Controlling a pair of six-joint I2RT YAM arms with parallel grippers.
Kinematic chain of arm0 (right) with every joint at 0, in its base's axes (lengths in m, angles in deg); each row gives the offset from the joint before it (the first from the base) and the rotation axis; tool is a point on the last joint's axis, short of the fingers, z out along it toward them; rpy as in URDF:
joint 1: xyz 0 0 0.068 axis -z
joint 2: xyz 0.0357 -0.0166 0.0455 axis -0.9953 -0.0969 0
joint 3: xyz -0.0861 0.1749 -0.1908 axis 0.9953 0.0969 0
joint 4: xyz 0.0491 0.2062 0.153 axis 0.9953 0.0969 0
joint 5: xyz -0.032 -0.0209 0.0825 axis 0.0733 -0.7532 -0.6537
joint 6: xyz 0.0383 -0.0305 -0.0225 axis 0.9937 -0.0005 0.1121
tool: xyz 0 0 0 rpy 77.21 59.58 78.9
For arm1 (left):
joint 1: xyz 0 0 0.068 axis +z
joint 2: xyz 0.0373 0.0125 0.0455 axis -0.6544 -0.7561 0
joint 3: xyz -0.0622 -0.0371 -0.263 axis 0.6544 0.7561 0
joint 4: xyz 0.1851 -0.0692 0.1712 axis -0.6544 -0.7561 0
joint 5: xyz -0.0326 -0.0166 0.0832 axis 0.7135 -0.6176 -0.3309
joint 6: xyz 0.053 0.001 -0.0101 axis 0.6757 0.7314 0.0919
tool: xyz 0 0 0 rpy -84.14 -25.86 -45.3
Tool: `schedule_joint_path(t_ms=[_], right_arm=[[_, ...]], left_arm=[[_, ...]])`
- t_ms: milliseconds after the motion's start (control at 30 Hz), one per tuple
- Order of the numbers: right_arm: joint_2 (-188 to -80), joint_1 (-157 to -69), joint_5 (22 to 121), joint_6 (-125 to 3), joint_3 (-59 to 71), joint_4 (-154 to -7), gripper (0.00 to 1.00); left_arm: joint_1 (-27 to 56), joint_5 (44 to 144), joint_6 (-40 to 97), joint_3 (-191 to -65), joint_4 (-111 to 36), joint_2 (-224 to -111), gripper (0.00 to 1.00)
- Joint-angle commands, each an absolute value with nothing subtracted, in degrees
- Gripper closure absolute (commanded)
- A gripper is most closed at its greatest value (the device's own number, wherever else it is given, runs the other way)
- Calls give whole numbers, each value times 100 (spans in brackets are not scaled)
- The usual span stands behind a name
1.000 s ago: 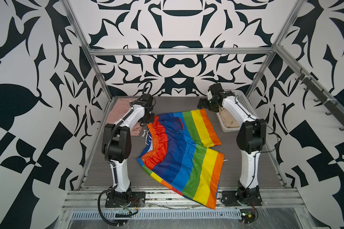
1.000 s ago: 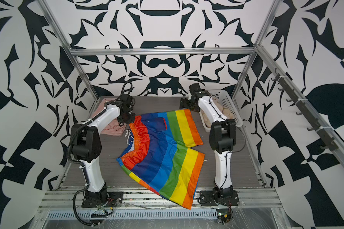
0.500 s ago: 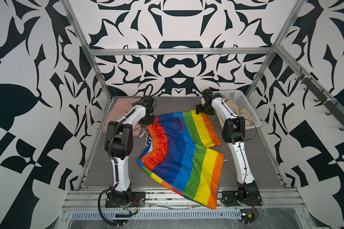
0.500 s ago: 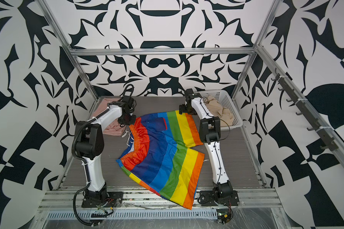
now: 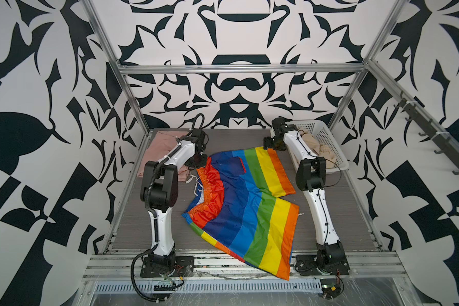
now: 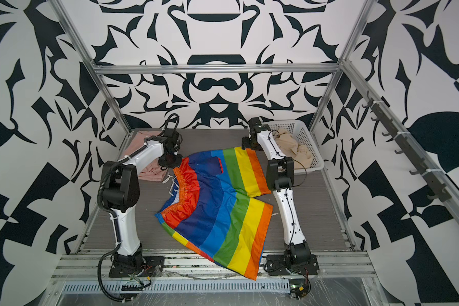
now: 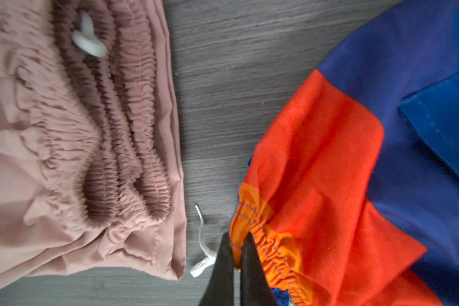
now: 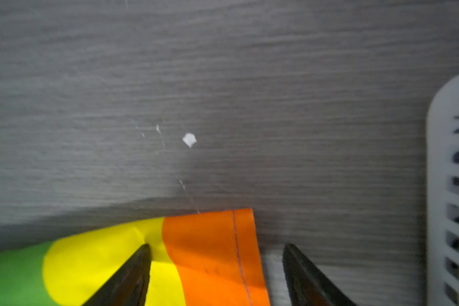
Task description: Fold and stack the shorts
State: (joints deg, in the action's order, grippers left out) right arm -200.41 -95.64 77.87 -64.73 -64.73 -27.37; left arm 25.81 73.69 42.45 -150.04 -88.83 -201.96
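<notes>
The rainbow-striped shorts (image 5: 249,206) (image 6: 223,206) lie spread flat mid-table, waistband toward the left. My left gripper (image 7: 236,238) (image 5: 198,161) is shut on the orange gathered waistband at its far corner. My right gripper (image 8: 216,247) (image 5: 272,145) stands open over the far leg's orange hem corner, one finger on the yellow stripe and the other on bare table. The salmon-pink shorts (image 5: 162,148) (image 7: 64,159) lie folded at the far left. The beige shorts (image 5: 313,145) (image 6: 289,148) sit crumpled in the basket.
A white perforated basket (image 5: 339,165) (image 8: 451,185) stands at the far right, close to my right gripper. A white drawstring (image 7: 204,254) trails on the table between the pink and rainbow shorts. The near leg hangs over the table's front edge.
My right arm has swung left, away from the basket, and its gripper has come down to the far leg's orange corner. The left gripper has kept its hold and place.
</notes>
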Motion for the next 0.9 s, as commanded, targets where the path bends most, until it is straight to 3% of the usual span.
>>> schedule_joint_path(t_ms=[0, 133, 300, 467, 667, 867], right_arm=[[-20021, -9530, 7610, -6282, -6524, -2860, 25], [-20036, -9528, 7538, -6205, -6498, -2889, 37], [-20027, -9533, 7408, -6108, -6497, -2995, 75], [-19838, -9527, 7347, -6071, -6927, -2957, 98], [-19215, -9421, 7093, -6090, -7199, -3258, 100], [-18753, -9077, 6531, -5750, -7595, -3617, 100]], left_arm=[[2584, 7536, 4290, -15114, -9044, -20256, 100], [2585, 7531, 4288, -15125, -9021, -20247, 100], [2585, 7654, 4174, -15058, -8963, -20249, 100], [2741, 8007, 3853, -14935, -8776, -20353, 100], [3059, 8511, 3651, -15656, -8787, -20786, 100], [3313, 8986, 3500, -17510, -9187, -21464, 100]])
